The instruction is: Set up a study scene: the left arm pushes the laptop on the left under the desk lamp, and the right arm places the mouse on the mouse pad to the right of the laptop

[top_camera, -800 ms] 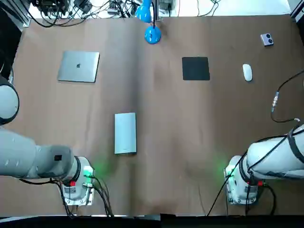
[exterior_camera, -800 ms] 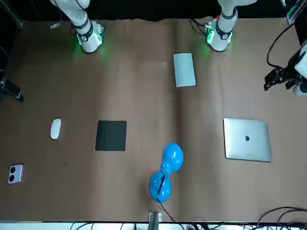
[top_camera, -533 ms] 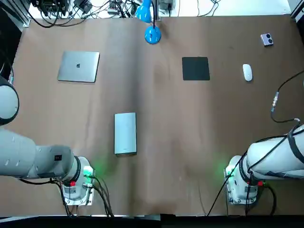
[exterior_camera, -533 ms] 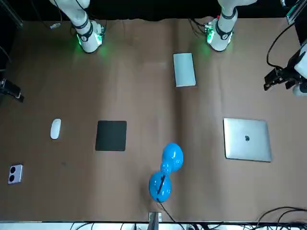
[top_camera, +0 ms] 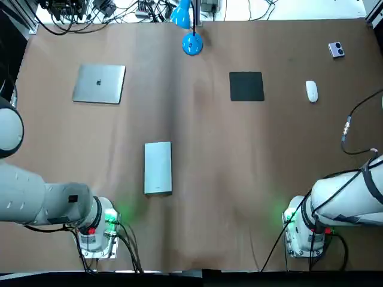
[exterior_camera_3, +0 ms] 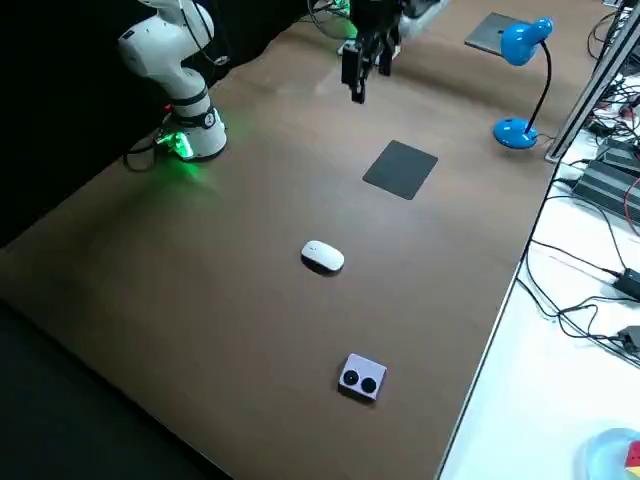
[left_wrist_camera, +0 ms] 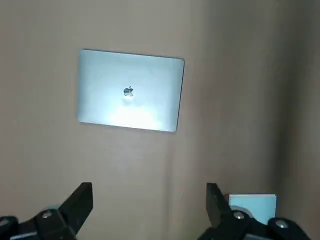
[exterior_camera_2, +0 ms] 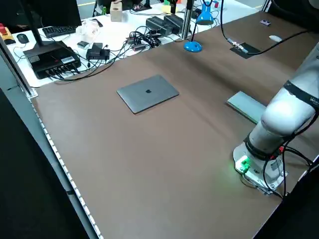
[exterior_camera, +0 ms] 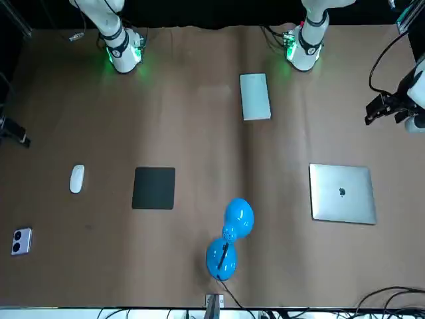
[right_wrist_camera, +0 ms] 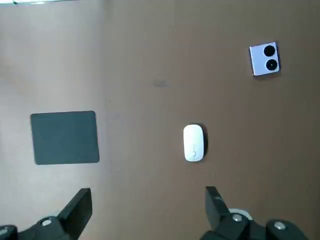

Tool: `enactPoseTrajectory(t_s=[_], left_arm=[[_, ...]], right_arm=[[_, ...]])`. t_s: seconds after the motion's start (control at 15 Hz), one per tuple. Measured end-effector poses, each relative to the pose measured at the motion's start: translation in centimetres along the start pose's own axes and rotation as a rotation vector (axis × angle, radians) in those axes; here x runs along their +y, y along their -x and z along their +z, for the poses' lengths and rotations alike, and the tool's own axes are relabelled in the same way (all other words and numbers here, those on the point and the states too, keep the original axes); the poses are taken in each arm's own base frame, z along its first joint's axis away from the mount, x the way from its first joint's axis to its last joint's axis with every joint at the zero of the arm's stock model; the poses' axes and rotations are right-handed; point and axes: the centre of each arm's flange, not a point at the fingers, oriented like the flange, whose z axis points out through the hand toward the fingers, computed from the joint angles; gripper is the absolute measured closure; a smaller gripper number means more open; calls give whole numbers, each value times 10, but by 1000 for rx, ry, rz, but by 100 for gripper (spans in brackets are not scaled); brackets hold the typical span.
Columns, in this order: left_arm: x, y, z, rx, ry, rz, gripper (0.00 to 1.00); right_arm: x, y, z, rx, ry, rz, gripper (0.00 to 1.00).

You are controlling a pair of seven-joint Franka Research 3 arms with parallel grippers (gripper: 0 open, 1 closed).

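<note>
Laptop: lid shut, lying flat at the far left of the table, well apart from the desk lamp, which stands at the far middle. I judge the laptop stiff, fairly heavy and smooth-skinned. It should slide rather than tip, provided I press low on its left edge, at the middle of that edge, so it does not swing round.

Mouse: on bare table at the far right, to the right of the mouse pad and not touching it. I judge it light, hard and rounded, so likely to slip. I should take hold across its two long sides at mid-length.

My left gripper hangs high above the laptop's near side, jaws wide apart and holding nothing. My right gripper hangs high over the mouse's near side, jaws likewise apart and empty.

Other items noted: a grey flat slab at near centre-left, and a small white device at the far right corner. Neither is touched.
</note>
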Motion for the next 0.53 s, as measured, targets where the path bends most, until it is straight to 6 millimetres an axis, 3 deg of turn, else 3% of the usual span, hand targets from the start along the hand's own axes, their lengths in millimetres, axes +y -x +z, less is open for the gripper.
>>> enactPoseTrajectory(t_s=[0.2, 0.33, 0.4, 0.53], left_arm=[[-4, -1, 1, 3, 0, -10, 0], [-17, -2, 6, -2, 0, -39, 0], [-39, -6, 18, -18, 1, -86, 0], [-66, -12, 35, -38, 2, -168, 0]], right_arm=[[16, -16, 39, -40, -1, 22, 0], [26, -26, 70, -74, -2, 35, 0], [41, -35, 109, -119, -5, 57, 0], [57, -44, 154, -158, -8, 79, 0]])
